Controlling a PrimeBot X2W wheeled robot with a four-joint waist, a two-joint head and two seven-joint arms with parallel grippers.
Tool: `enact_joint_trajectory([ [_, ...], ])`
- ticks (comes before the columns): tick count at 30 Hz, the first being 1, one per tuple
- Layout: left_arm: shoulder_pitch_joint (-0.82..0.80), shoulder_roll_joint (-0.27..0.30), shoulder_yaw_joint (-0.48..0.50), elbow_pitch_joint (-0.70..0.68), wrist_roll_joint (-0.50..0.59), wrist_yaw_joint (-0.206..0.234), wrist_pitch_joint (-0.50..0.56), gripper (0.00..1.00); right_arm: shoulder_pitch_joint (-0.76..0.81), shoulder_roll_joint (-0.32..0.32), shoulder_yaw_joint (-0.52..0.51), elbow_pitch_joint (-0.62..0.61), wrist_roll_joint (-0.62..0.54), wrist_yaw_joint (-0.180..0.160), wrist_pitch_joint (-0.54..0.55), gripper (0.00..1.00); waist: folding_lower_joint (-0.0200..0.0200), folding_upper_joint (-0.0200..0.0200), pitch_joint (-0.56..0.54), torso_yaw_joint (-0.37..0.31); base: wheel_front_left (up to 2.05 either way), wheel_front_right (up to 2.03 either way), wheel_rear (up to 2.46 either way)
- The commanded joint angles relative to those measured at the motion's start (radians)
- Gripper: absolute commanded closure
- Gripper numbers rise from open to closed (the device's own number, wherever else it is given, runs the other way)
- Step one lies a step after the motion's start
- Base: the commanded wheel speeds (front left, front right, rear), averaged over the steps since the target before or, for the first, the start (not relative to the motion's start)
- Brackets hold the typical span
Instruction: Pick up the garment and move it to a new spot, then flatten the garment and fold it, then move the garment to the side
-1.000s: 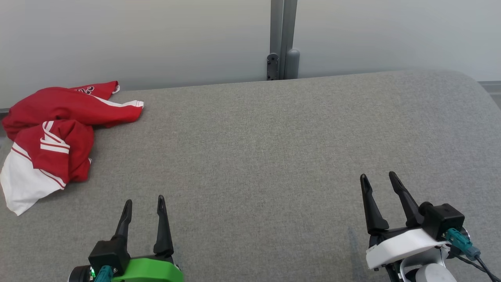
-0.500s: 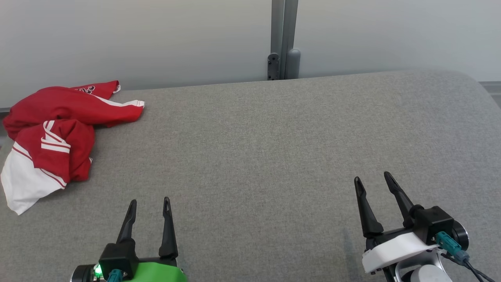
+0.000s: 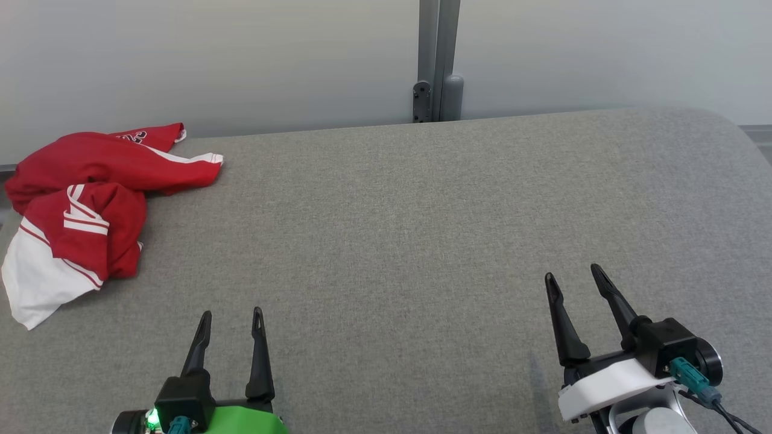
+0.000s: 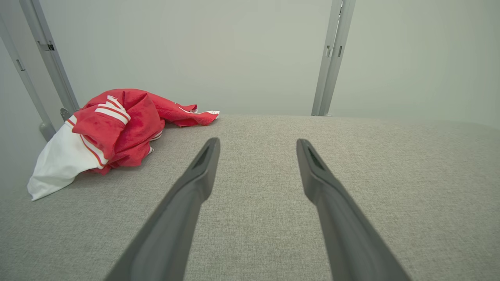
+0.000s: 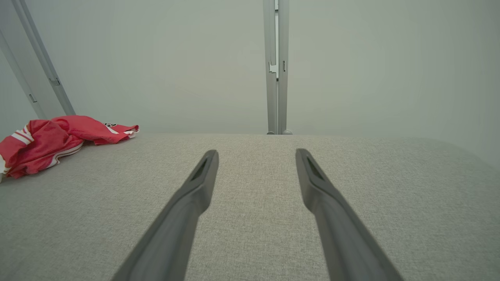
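Nearest to us, at the near edge of the surface (image 3: 392, 241), our left gripper (image 3: 232, 312) hovers low on the left side with its jaws spread wide and nothing between them. Our right gripper (image 3: 573, 272) hangs a little further in on the right side, just as wide apart and just as empty. We read this as a ready stance: both arms sit back by the near edge and well apart from each other, jaws released, so that either can go out for cloth without first having to let go of anything.

Between the grippers and the far edge runs the broad grey middle of the surface. In our judgement that is where the garment should be brought, since both arms can reach it and there is room to spread the cloth flat.

The garment (image 3: 90, 193) lies at the far left corner of the surface, well apart from both grippers. It is a red piece with white stripes and a white part, bunched in a loose heap. One red end trails along the far edge, and the white part points toward the left edge. We cannot tell for sure whether that white part hangs over the edge. The pick-up is not yet begun. The heap sits on our left, so the left gripper looks to us the likelier one to fetch it.

Beyond the far edge stands a grey post (image 3: 437, 60) against a pale wall (image 3: 241, 60).
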Motion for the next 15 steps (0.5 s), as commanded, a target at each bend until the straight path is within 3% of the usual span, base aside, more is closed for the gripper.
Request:
enact_joint_trajectory([
  [1,0.006,0.006,0.002,0.003,0.0,-0.005,-0.004,0.0,0.002,-0.005,-0.002,0.003,0.001,0.0,-0.004,0.0,0.0,0.0,0.0,0.0,0.0,0.0,0.0],
  [15,0.002,0.006,0.001,0.008,-0.003,-0.004,-0.004,0.0,0.0,-0.005,-0.003,0.004,0.004,0.0,-0.004,0.0,0.0,0.0,0.0,0.001,0.0,0.0,0.0],
])
